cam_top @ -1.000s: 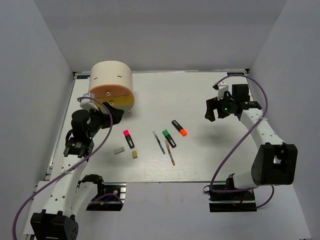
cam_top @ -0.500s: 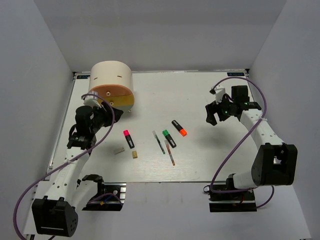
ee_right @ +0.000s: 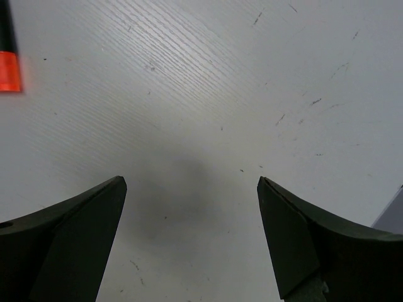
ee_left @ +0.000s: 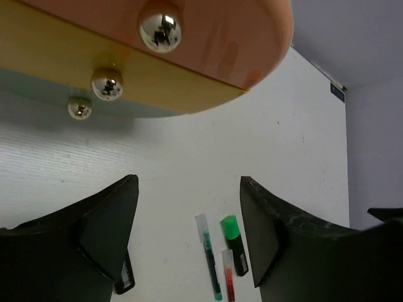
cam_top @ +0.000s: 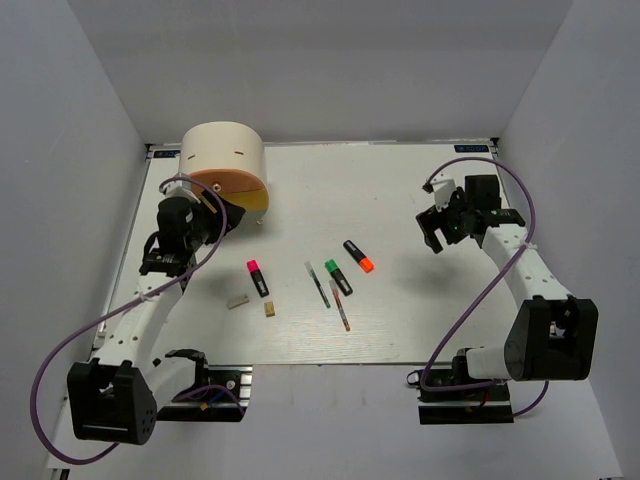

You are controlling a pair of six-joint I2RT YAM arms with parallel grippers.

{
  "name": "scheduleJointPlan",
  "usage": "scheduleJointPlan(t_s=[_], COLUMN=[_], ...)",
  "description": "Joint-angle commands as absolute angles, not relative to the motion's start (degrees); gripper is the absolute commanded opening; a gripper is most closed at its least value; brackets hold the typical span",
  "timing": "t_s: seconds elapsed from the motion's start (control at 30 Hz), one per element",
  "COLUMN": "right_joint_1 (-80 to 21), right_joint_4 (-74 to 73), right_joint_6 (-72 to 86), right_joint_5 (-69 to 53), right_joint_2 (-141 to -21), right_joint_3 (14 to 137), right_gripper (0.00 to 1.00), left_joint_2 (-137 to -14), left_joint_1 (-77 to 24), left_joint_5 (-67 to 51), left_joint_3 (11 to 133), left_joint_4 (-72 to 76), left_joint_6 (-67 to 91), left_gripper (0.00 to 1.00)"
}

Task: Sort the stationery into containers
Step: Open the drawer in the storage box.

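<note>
Up close, the left end effector [ee_left: 189, 182] has its fingers spread with nothing between them. It hovers just in front of the stacked half-round trays, apart from them. The orange tray [ee_left: 208, 38] and its shiny knob [ee_left: 160, 28] sit directly ahead, with the yellow tray [ee_left: 63, 56] under it, both at the foot of the cream drum [cam_top: 222, 150].

The right end effector [ee_right: 190, 182] is wide open and empty over bare worktop [cam_top: 330, 190]. The orange highlighter [cam_top: 358, 256] lies nearest it, off toward the middle.

Farther out, mid-worktop, lie the green highlighter [cam_top: 338, 276] and two thin pens [cam_top: 318, 284] [cam_top: 340, 306]. The pink highlighter [cam_top: 257, 276] lies to their left. The grey block [cam_top: 237, 301] and tan block [cam_top: 269, 310] lie just nearer the bases.
</note>
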State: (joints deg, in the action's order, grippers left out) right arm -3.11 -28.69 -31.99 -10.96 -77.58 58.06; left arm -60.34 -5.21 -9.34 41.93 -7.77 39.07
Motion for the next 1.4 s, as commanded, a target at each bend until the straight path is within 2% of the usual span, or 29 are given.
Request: scheduleJointPlan(t_s=[0.0,0.1,0.17,0.2,0.23,0.27,0.3,0.4,0.43,0.5,0.53,0.6,0.97,1.37], right_joint_1=[-2.99,-3.25,-3.08,-3.25,-3.25,-3.34,-3.25,-3.51,-3.52,-3.34,-3.43,-3.43,-3.43,-3.52], right_joint_4=[-28.74,-29.53,-29.97,-30.14,-29.80,-29.62,-29.53,-30.23,-30.32,-30.85,-30.68,-29.71,-27.07,-26.28], right_joint_6=[-32.61,-33.14,-32.87,-32.96,-32.70,-32.17,-32.26,-32.17,-31.99,-31.99,-31.82,-31.29,-31.20,-30.59], right_joint_5=[-14.40,-16.87,-21.87,-22.67,-25.03,-25.83,-26.71,-30.23,-30.58,-31.37,-31.38,-31.64,-32.61,-32.52], right_joint_2=[-76.20,-76.29,-76.55,-76.73,-77.25,-77.52,-78.22,-80.50,-80.77,-81.91,-82.00,-81.65,-80.77,-81.12], right_joint_3=[57.31,56.25,55.90,56.07,55.90,56.25,56.69,58.79,59.15,60.55,60.64,60.47,58.80,58.71], right_gripper=[0.90,0.90,0.74,0.58,0.19,0.07,0.00,0.02,0.15,0.29,0.46,0.53,0.53,0.53], left_joint_2=[-57.66,-55.81,-55.81,-55.81,-56.51,-56.51,-57.12,-59.41,-60.98,-61.61,-62.48,-63.02,-67.06,-70.93], left_joint_1=[-4.66,-3.52,-2.91,-2.20,-2.20,-1.59,-0.89,0.43,0.44,1.05,1.05,1.58,3.25,4.31], left_joint_5=[-4.13,-2.64,-2.11,-2.11,-1.50,-1.49,-1.49,-2.28,-3.16,-4.21,-4.91,-5.79,-11.16,-12.91], left_joint_3=[44.04,42.63,42.63,42.63,43.32,43.33,43.33,45.17,45.70,46.32,46.32,46.32,45.79,44.74], left_joint_4=[-9.49,-8.88,-8.26,-8.26,-7.39,-6.86,-6.07,-4.66,-4.14,-3.25,-2.38,-0.54,7.38,15.90], left_joint_6=[40.43,41.04,41.57,41.57,41.57,41.57,41.57,41.57,41.57,41.57,41.57,42.10,44.47,46.40], left_gripper=[0.76,0.76,0.73,0.73,0.71,0.70,0.70,0.67,0.67,0.67,0.67,0.67,0.66,0.57])
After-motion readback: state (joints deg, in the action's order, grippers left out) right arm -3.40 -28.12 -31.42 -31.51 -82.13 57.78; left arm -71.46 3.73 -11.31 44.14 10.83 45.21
